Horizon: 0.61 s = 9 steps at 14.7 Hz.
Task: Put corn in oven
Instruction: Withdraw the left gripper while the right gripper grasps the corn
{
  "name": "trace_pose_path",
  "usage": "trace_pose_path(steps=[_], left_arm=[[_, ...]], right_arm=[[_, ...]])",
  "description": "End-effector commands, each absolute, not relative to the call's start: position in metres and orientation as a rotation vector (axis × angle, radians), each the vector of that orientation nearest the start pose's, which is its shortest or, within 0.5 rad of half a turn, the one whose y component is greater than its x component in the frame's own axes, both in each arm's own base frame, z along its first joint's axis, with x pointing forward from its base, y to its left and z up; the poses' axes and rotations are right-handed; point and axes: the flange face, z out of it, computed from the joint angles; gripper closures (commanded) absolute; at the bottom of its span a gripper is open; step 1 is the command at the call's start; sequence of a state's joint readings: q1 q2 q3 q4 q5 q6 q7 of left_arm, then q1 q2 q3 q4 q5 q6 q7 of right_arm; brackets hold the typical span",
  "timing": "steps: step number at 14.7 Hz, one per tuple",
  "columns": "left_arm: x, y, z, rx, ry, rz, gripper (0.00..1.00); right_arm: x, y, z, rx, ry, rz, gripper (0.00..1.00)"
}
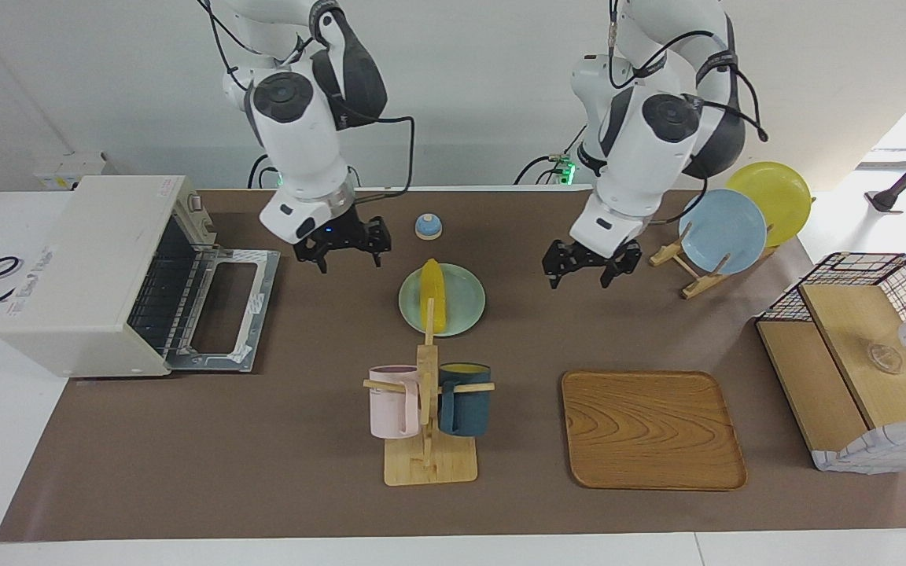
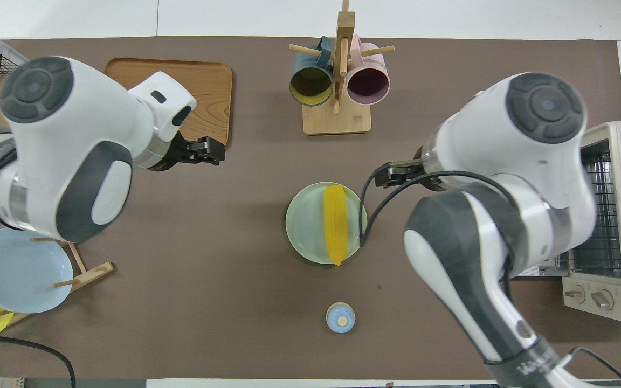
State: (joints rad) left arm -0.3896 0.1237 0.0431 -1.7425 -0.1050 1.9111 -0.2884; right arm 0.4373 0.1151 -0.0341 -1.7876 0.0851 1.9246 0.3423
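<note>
Mug rack [image 1: 429, 440] holds 2 mugs; corn [image 1: 433, 295] lies on green plate [image 1: 469, 310]

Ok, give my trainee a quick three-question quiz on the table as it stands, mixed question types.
1. True or false: the oven door is down.
2. What does the corn lie on?
A. the wooden tray
B. the pale green plate
C. the oven rack
3. Which arm's end effector is up between the plate and the oven, the right end effector or the left end effector?

Key:
1. True; the rack shows inside.
2. B
3. The right; the left is up toward the plate stand, and neither holds anything.
</note>
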Motion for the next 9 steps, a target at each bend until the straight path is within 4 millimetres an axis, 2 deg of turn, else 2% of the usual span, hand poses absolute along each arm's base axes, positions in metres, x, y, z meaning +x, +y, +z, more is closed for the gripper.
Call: trace_pose_path(steps=[1,4,6,7,9], left_arm=[[0.568,-0.149,0.528,-3.235,0.073,-0.008,0.0],[0.569,-0.09,0.541,-3.174,0.072,-0.011,0.0],[0.57,-0.055,0.547,-3.157,0.065,-0.006,0.0],[0.568,-0.048,0.551,-3.158,0.046,-0.01,0.0],[0.566,-0.046,0.553,-3.156,0.042,-0.006,0.0]], right_arm=[[0.546,0.313,0.461,-3.037,0.02,-0.047,0.0],[0.518,0.383,0.433,-3.032,0.038,-0.057,0.0],[0.505,0.421,0.389,-3.038,0.027,-0.061,0.0],[0.503,0.43,0.364,-3.045,0.021,-0.077,0.0],[0.503,0.433,0.345,-3.04,0.027,-0.092,0.0]])
